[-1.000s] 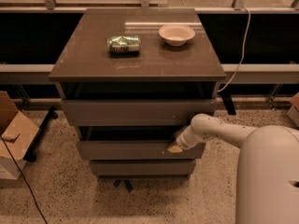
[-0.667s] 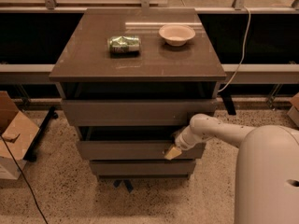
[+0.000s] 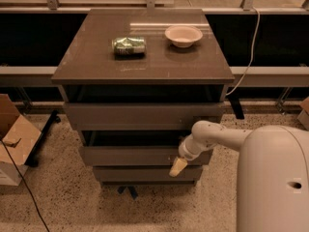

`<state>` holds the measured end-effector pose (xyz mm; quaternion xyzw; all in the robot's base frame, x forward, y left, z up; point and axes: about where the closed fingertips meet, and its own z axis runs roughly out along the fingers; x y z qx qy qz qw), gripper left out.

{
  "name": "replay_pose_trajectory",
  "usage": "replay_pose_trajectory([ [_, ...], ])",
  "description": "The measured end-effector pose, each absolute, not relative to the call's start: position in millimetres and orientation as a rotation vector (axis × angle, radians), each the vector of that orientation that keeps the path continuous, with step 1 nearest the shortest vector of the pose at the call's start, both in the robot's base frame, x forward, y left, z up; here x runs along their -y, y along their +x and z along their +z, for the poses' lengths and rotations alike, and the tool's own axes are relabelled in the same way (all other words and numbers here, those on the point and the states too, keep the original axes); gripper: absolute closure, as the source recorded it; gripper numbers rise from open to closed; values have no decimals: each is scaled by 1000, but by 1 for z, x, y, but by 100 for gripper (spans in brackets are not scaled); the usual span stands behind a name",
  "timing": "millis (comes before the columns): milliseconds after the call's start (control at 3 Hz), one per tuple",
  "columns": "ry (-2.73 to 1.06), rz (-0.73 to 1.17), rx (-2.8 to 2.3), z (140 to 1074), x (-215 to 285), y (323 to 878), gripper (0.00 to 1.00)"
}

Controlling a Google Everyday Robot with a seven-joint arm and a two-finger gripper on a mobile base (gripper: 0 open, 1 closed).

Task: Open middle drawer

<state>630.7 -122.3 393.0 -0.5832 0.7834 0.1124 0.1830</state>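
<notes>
The middle drawer (image 3: 130, 155) is the second of three grey-brown flat fronts in the cabinet and stands pulled out a little, with a dark gap above it. My gripper (image 3: 177, 167) hangs at the right part of that front, its pale tip pointing down-left just below the drawer's lower edge. The white arm (image 3: 217, 135) reaches in from the right. The top drawer (image 3: 140, 116) also stands slightly out, and the lowest drawer (image 3: 145, 173) sits below.
A green crushed can (image 3: 129, 45) lies on its side and a pale bowl (image 3: 183, 35) stands on the cabinet top (image 3: 96, 62). A cardboard box (image 3: 14, 139) sits on the floor at left. A cable (image 3: 248, 57) hangs at right. My white base (image 3: 273, 182) fills the lower right.
The gripper tip has dropped slightly down and left along the middle drawer front. The drawer itself has barely moved.
</notes>
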Motion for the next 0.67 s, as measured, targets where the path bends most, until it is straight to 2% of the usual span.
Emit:
replay_pose_trajectory([
  [667,-1645,317,-2210,407,122,631,62],
])
